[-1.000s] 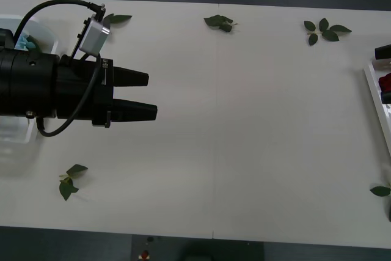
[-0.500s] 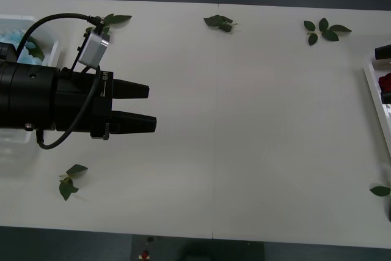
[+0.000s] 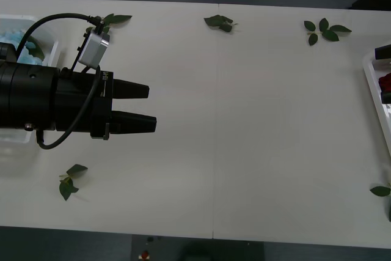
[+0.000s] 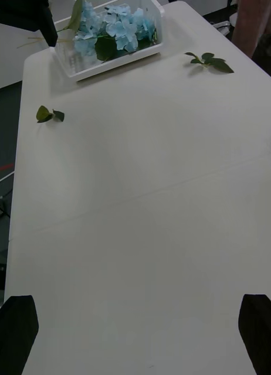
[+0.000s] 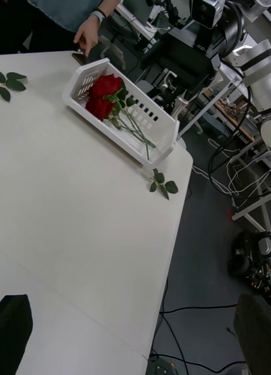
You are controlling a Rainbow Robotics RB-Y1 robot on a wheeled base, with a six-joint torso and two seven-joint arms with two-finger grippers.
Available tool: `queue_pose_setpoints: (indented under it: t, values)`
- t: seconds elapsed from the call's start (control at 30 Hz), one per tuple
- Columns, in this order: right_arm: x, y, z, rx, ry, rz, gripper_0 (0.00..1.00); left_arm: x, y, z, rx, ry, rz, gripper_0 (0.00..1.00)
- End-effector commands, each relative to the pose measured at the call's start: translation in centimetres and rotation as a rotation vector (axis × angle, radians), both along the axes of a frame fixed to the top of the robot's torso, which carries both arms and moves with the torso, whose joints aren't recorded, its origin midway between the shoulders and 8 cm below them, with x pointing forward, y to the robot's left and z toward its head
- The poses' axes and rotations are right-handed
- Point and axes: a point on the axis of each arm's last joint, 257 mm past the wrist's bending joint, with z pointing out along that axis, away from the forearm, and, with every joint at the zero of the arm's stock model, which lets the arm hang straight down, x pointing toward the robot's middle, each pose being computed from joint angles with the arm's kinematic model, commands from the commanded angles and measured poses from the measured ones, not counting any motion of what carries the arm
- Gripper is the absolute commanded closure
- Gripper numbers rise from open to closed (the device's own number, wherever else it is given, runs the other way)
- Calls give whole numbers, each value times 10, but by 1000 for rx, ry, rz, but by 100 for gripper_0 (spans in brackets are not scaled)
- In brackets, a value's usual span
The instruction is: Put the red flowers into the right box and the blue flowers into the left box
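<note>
Blue flowers [image 3: 27,44] behind left pincer [image 3: 149,108]

Loose leaf sprigs [image 3: 221,22] [image 3: 324,30] [image 3: 69,181] scattered on white table [image 3: 256,139].

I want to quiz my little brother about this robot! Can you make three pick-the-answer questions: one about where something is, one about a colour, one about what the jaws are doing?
1. Where are the blue flowers?
A. in the left box
B. loose mid-table
C. between the jaws

2. What colour are the flowers in the right box?
A. yellow
B. red
C. white

3. How are the left gripper's jaws?
A. shut on a rose
B. shut on a leaf
C. open, holding nothing

Answers:
1 A, the blue clusters lie inside it.
2 B, the red flowers lie there.
3 C, a gap shows between them.
</note>
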Motion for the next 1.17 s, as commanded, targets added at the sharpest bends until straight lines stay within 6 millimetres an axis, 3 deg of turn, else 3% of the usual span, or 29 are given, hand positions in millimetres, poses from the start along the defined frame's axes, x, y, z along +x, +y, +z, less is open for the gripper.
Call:
queue_pose_setpoints:
  t: [0.03,1.17]
  values:
    - [2,-5,19,-12,-55,1,0,-1,-4,16,-12,-73,-19,0]
    - [2,-5,19,-12,-55,1,0,-1,-4,16,-12,-73,-19,0]
